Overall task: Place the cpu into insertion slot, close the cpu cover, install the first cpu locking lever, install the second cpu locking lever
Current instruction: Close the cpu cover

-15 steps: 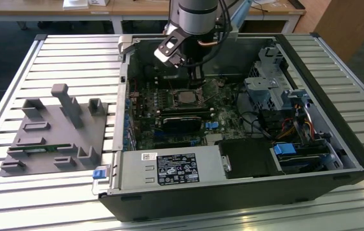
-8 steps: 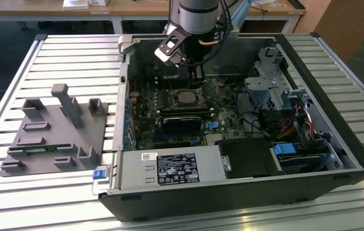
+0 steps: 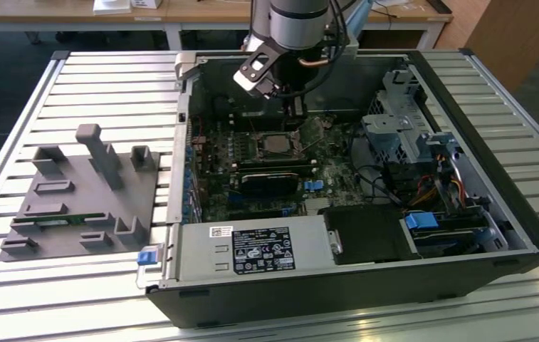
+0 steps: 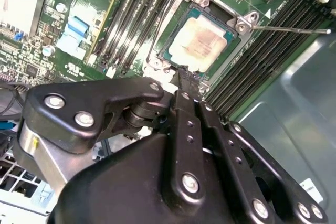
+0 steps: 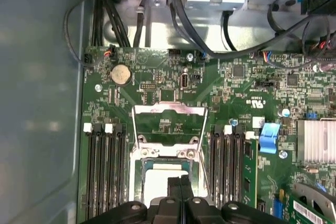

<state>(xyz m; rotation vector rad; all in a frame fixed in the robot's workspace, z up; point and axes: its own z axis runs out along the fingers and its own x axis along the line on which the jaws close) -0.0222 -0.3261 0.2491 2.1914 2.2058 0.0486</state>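
The cpu [image 4: 202, 40] lies flat in the insertion slot on the green motherboard, its dull grey top facing up; it also shows in the exterior view [image 3: 275, 144] and in the first wrist view [image 5: 160, 182]. The cpu cover [image 5: 168, 109], a thin silvery frame, is swung open away from the slot, and the board shows through its window. One thin locking lever [image 4: 289, 29] sticks out sideways from the socket, and a second lever [image 4: 164, 22] runs along the socket's other side. My gripper [image 5: 180, 192] is shut, fingers together with nothing seen between them, tips just above the cpu's edge [image 4: 181, 72].
Black memory slots [image 5: 105, 171] flank the socket on both sides. Cables and a drive cage [image 3: 402, 128] fill the case's right side in the exterior view, with the power supply [image 3: 250, 249] in front. A grey slotted fixture [image 3: 79, 199] stands on the table at the exterior view's left.
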